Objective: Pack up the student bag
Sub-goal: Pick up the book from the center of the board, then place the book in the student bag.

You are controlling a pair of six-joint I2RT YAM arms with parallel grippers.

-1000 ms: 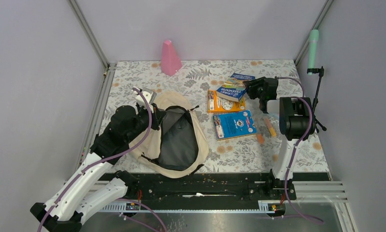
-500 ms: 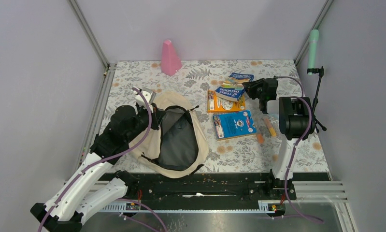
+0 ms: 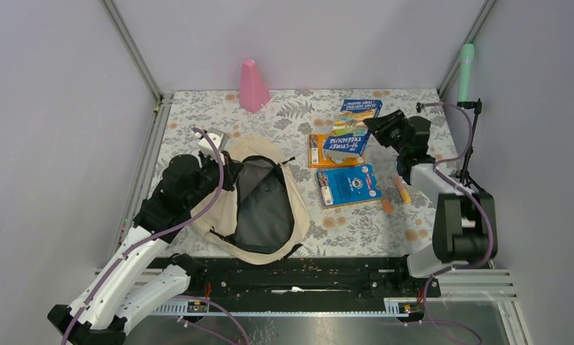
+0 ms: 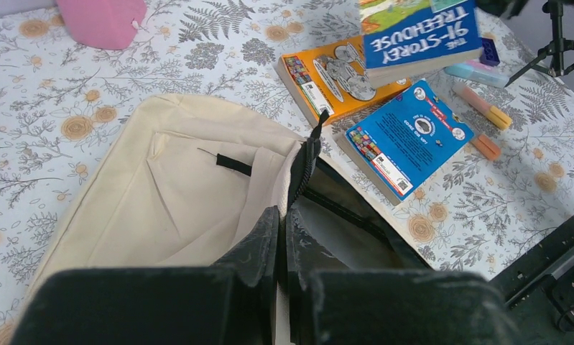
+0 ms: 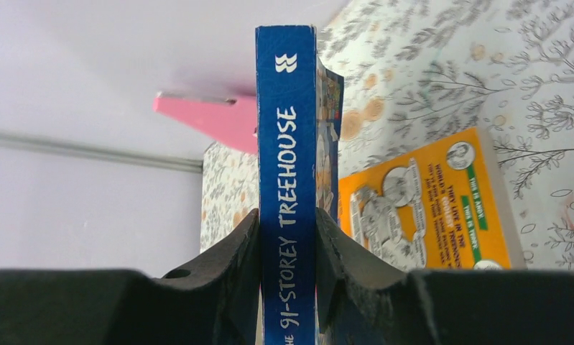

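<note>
The student bag (image 3: 258,205), cream with a dark lining, lies open at the near left of the table. My left gripper (image 3: 230,167) is shut on the cream edge of its opening beside the black zipper, holding the bag (image 4: 169,194) open; the fingertips (image 4: 269,226) pinch the fabric. My right gripper (image 3: 373,129) is shut on a blue "91-Storey Treehouse" book (image 3: 352,126), gripping it across the spine (image 5: 287,144) and holding it above the table, right of the bag.
An orange book (image 3: 330,151) and a blue book (image 3: 348,184) lie flat to the bag's right. Orange markers (image 3: 401,188) lie to the right of them. A pink cone (image 3: 253,86) stands at the back, a green microphone on a stand (image 3: 467,68) at the right wall.
My right gripper closed on the blue Treehouse book and raised it off the orange book, and the right arm's elbow swung down and to the right. The left arm kept its hold on the bag.
</note>
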